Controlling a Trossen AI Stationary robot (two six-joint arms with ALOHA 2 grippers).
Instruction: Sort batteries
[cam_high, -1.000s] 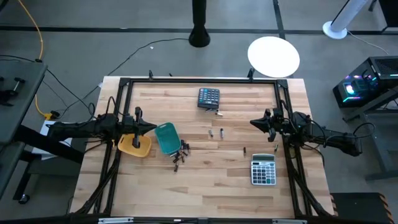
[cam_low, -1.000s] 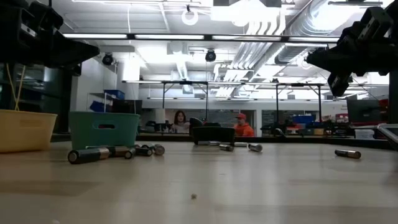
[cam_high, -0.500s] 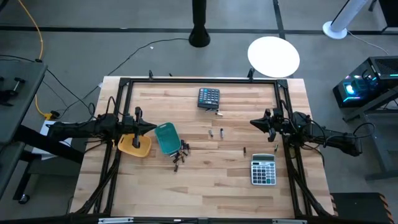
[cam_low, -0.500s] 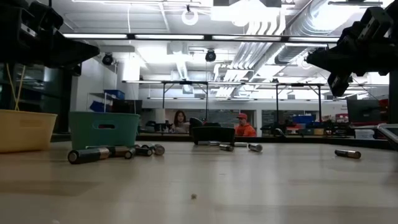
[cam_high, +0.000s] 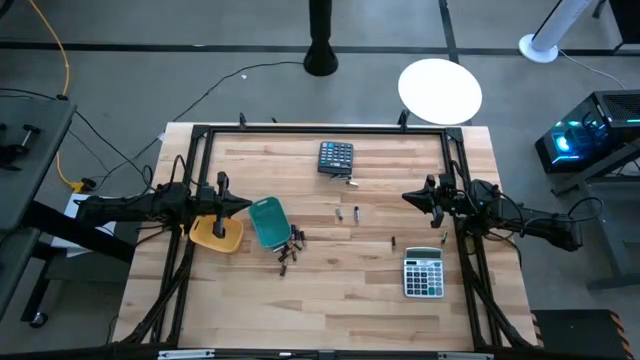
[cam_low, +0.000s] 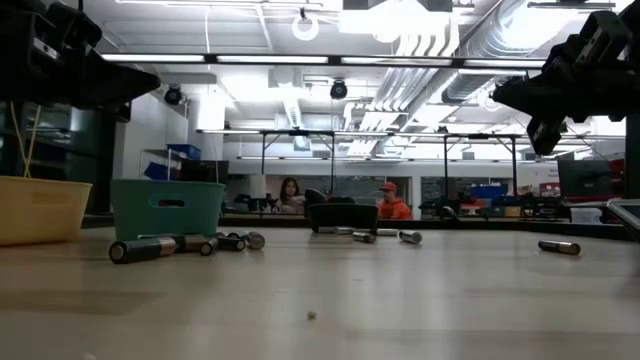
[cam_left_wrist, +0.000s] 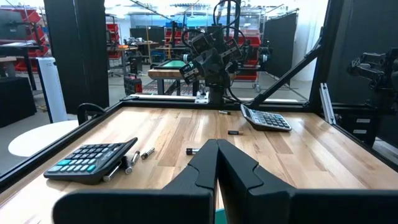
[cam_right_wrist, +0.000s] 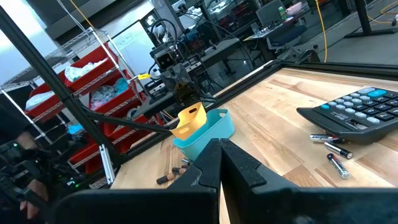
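Several small dark batteries (cam_high: 290, 247) lie in a cluster on the wood beside the teal tray (cam_high: 268, 221); they show in the low view as batteries (cam_low: 185, 244) too. Two more (cam_high: 347, 213) lie mid-table, others by the dark calculator (cam_high: 351, 181) and two (cam_high: 393, 241) near the grey calculator (cam_high: 423, 273). The yellow tray (cam_high: 216, 233) stands left of the teal one. My left gripper (cam_high: 246, 204) hovers shut above the trays (cam_left_wrist: 216, 149). My right gripper (cam_high: 407, 197) hovers shut at the right side (cam_right_wrist: 220, 149). Neither touches anything.
A dark calculator (cam_high: 336, 157) lies near the far edge and a grey calculator sits near the right front. A black frame (cam_high: 200, 135) runs around the table. People sit in the room behind (cam_low: 290, 193). Bare wood lies along the near edge (cam_high: 330, 310).
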